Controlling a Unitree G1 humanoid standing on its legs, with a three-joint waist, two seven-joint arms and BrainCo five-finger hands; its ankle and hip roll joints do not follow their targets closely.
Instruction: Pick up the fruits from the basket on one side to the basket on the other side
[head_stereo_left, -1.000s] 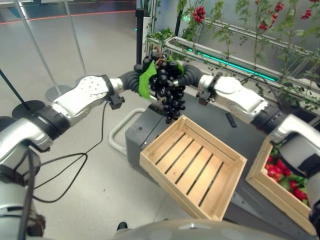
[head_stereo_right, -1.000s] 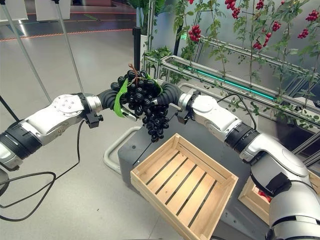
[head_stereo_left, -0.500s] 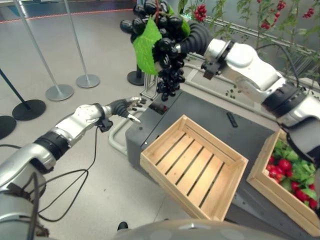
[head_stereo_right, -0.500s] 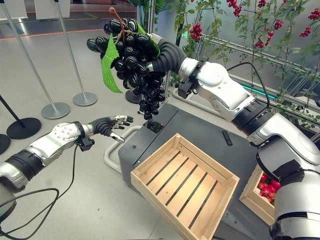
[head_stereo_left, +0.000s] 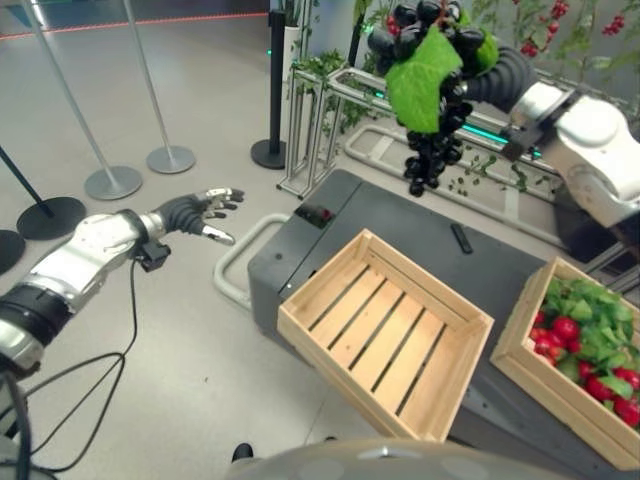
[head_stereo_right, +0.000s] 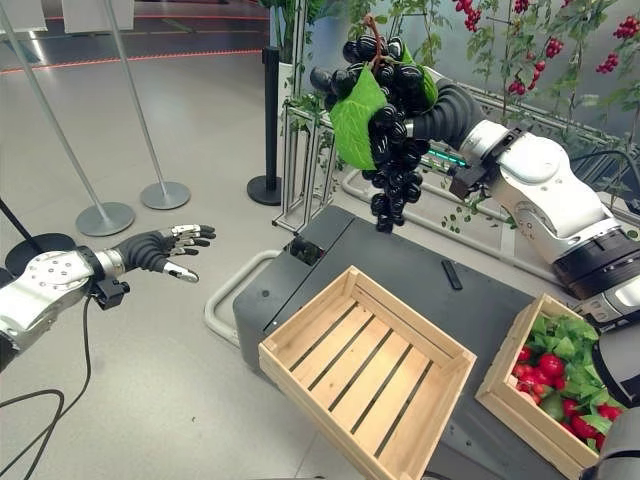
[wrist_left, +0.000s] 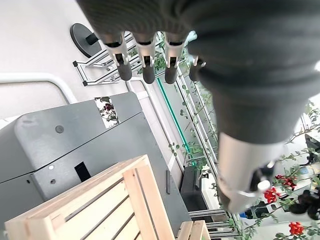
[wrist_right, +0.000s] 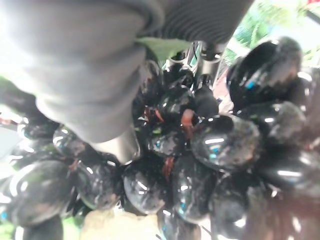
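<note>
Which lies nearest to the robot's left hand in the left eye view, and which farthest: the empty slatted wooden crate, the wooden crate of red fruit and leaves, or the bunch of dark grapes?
From the open left robot hand:
1. Empty slatted wooden crate, just to its right on the grey cart.
2. Bunch of dark grapes, held high in the right robot hand.
3. Wooden crate of red fruit and leaves, far right.

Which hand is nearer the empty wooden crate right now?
The left hand. The left hand hangs open over the floor beside the empty wooden crate; the right hand holds the black grape bunch high above its far side.

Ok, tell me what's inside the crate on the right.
The right crate holds red fruits among green leaves; whatever lies beneath them is covered.
</note>
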